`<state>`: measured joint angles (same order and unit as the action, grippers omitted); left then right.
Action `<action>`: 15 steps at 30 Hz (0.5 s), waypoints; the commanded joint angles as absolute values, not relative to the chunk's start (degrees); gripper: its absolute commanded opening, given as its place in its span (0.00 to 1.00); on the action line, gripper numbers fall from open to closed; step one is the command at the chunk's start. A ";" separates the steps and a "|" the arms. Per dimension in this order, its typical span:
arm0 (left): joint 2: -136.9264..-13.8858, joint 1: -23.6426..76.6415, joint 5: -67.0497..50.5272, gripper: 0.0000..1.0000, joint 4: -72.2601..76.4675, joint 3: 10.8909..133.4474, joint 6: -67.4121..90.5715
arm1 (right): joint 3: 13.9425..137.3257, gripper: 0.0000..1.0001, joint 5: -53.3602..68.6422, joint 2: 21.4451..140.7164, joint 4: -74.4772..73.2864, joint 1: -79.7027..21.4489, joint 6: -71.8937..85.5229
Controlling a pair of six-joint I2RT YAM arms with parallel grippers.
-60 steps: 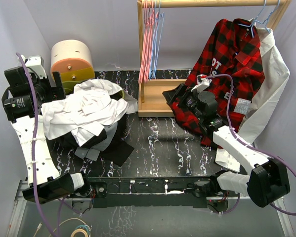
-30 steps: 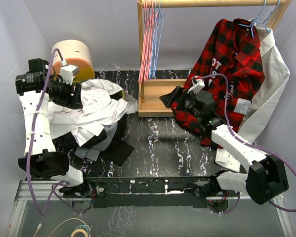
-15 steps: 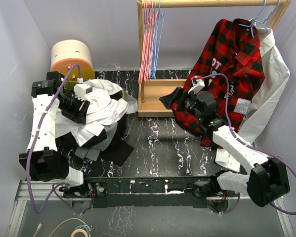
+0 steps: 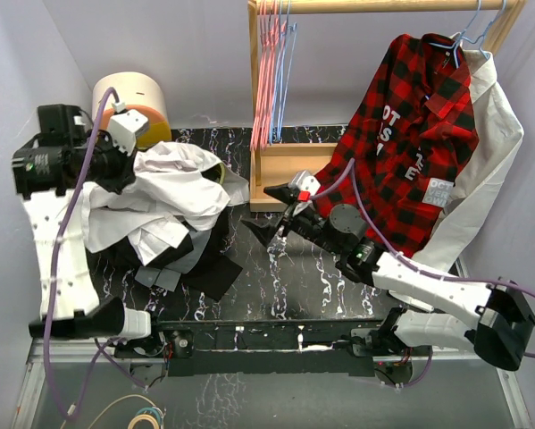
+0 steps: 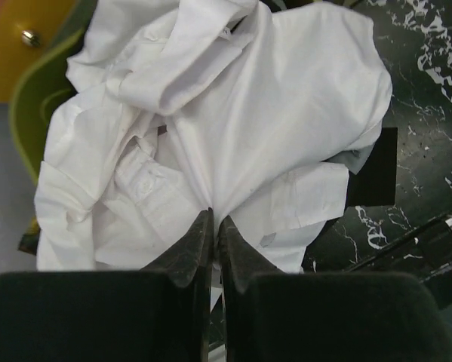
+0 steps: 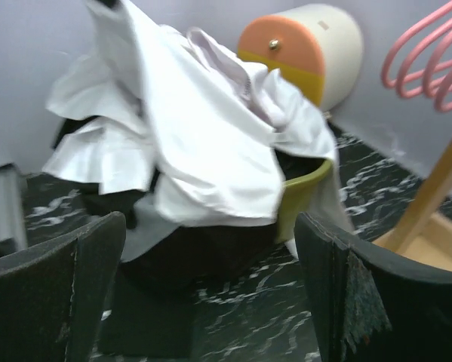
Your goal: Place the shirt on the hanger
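Left of the rack [image 4: 276,179], the shirt [image 4: 173,192] lies in a big crumpled heap on a green tub [image 6: 305,192], with a black cloth [image 4: 209,268] under it. The hanger [image 4: 290,67] hangs on the rack, beside pink hangers [image 4: 265,71], well apart from the shirt. Left of the rack, above the heap, the left gripper [image 5: 213,222] is pinched tight on a fold of the shirt. In front of the rack, the right gripper [image 4: 265,214] is wide open and holds nothing.

The pinch looks small, so the cloth could slip out if the arm pulls. The black cloth could get dragged along, or a sleeve could catch on the tub. I cannot find the collar in the heap. The fingers hide how much cloth they hold. The tub is mostly covered.
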<state>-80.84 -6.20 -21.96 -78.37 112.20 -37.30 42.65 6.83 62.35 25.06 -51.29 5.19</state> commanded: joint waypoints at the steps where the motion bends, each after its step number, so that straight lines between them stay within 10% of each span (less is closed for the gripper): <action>1: -73.14 -5.89 -24.42 0.00 -81.17 118.35 -36.93 | 43.92 0.98 1.22 67.55 40.35 -51.33 -12.19; 15: -68.60 -5.89 -20.45 0.00 -76.44 115.34 -34.68 | 62.85 0.98 29.17 88.00 37.27 -52.47 -18.86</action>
<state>-68.69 -6.09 -20.82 -78.48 116.42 -35.97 59.79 21.50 88.42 35.11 -51.94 -17.91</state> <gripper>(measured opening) 0.021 0.984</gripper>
